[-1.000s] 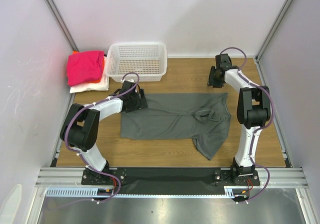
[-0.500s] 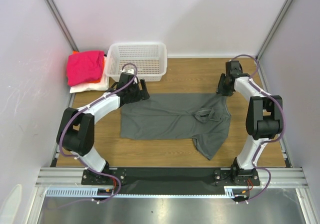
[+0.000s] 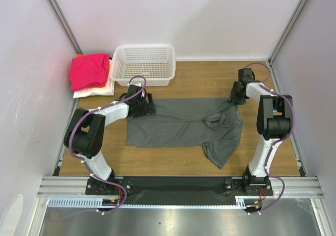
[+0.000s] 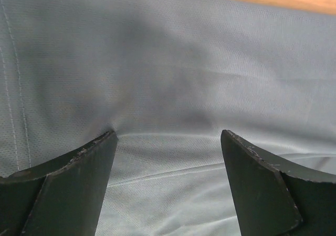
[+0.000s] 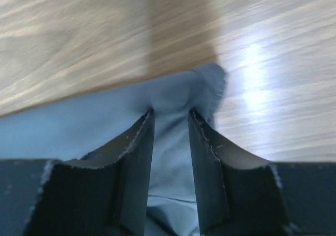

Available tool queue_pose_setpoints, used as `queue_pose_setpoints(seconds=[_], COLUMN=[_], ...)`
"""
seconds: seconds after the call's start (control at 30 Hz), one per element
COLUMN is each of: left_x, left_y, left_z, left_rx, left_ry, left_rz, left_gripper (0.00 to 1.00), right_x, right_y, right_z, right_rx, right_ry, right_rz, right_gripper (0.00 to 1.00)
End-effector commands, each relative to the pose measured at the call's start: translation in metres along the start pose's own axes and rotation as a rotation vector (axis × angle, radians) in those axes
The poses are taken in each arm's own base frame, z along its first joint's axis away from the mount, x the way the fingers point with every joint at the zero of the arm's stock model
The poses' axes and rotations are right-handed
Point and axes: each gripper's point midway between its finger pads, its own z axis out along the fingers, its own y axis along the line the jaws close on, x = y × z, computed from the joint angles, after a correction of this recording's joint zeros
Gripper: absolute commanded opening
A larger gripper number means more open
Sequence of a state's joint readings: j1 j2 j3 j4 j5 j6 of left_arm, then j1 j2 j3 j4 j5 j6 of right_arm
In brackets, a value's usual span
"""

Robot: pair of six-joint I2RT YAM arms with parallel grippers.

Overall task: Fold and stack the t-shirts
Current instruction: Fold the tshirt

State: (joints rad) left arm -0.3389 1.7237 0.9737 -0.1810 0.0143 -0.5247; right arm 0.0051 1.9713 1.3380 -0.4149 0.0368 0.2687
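Your left gripper (image 4: 167, 141) is pressing spread-wide fingers onto the grey shirt (image 3: 178, 124); your right gripper (image 5: 170, 125) is part open over its far corner.

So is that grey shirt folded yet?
Not yet. The grey t-shirt lies mostly spread flat on the table, one sleeve area bunched.

Matt, fine-knit dark grey t-shirt (image 3: 181, 124) cloth lies on a glossy wood-grain bench (image 3: 199, 81), near a white plastic mesh basket (image 3: 143, 64).
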Motion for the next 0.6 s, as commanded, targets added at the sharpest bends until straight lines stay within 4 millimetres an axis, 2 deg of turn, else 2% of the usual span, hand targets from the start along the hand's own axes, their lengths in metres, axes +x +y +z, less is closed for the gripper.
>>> queue_pose_setpoints(seconds=[0.0, 0.13, 0.23, 0.3, 0.4, 0.47, 0.57], left_x=[0.000, 0.004, 0.003, 0.001, -0.007, -0.010, -0.022], left_y=[0.006, 0.014, 0.012, 0.010, 0.004, 0.000, -0.011], left_z=[0.003, 0.004, 0.004, 0.004, 0.003, 0.001, -0.007], left_rx=[-0.004, -0.026, -0.019, -0.012, 0.007, 0.025, 0.062], left_ry=[-0.012, -0.001, -0.001, -0.004, -0.016, -0.013, -0.031], left_rz=[-0.047, -0.057, -0.049, -0.041, -0.024, -0.014, 0.015], left_gripper=[0.87, 0.87, 0.87, 0.87, 0.87, 0.87, 0.87], right_x=[-0.018, -0.025, -0.031, -0.042, -0.056, -0.067, -0.069], right_y=[-0.025, -0.032, -0.027, -0.018, 0.000, 0.013, 0.029], right_z=[0.006, 0.006, 0.004, -0.006, -0.026, -0.051, -0.083], right_rx=[0.052, 0.051, 0.025, -0.017, -0.097, -0.150, -0.195], right_ry=[-0.043, -0.060, -0.071, -0.093, -0.124, -0.157, -0.188], right_rz=[0.022, 0.035, 0.038, 0.045, 0.049, 0.054, 0.038], right_gripper=[0.38, 0.38, 0.38, 0.38, 0.44, 0.46, 0.52])
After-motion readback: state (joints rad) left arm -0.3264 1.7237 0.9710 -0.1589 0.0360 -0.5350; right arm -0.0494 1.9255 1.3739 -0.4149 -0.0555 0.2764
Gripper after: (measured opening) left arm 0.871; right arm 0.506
